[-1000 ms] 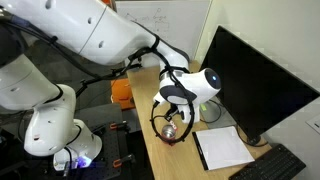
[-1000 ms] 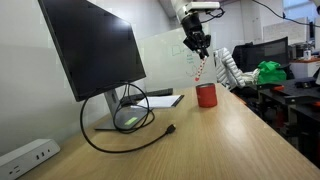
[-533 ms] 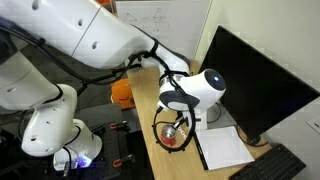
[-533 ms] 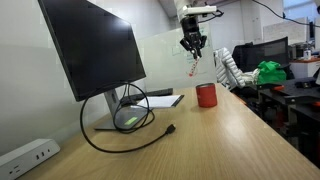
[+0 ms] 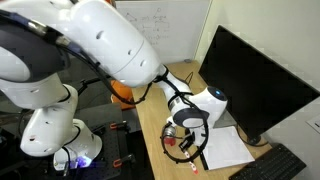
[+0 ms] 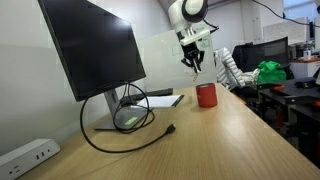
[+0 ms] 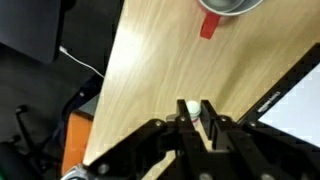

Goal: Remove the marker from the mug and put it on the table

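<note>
1. In an exterior view, the black two-fingered gripper (image 6: pixel 192 60) hung above and just left of the small red mug with pale patches (image 6: pixel 206 96). The mug stood far along the long light-tan wooden table (image 6: pixel 235 140). The slim reddish-pink marker (image 6: pixel 195 69) seemed to dangle from the fingertips, clear of the mug's rim, though it was very small there.
2. In an exterior view, the gripper (image 5: pixel 185 138) hovered over the table (image 5: pixel 160 165), just left of the white sheet of paper (image 5: pixel 222 148). The mug showed to the left of it and the marker below its fingertips.
3. In the wrist view, the fingers (image 7: pixel 207 112) stood narrow, pinching the marker (image 7: pixel 187 106), which was seen end-on. The mug (image 7: pixel 228 6) sat well apart at the far edge, with bare wood below the gripper (image 7: pixel 196 112).
4. The extraction looked done and the carry was in hand. The next move probably called for lowering the marker over open wood, clear of mug and paper, then spreading the fingers so it could lie flat.
</note>
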Action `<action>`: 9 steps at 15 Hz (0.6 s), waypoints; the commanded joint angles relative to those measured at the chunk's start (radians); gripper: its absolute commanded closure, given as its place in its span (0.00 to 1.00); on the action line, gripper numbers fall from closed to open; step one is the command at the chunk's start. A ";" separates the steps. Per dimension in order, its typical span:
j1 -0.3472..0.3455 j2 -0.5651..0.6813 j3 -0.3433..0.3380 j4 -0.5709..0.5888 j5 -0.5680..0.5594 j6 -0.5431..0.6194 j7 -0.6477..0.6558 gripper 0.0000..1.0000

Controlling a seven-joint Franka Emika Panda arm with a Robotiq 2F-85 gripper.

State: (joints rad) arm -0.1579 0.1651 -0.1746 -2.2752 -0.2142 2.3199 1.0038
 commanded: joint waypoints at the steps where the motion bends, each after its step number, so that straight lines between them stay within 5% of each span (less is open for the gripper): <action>1: 0.038 0.110 -0.045 0.086 -0.071 -0.028 0.096 0.95; 9: 0.064 0.279 -0.136 0.210 -0.066 -0.014 0.142 0.95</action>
State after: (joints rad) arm -0.1161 0.4057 -0.2765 -2.1081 -0.2771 2.3198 1.1103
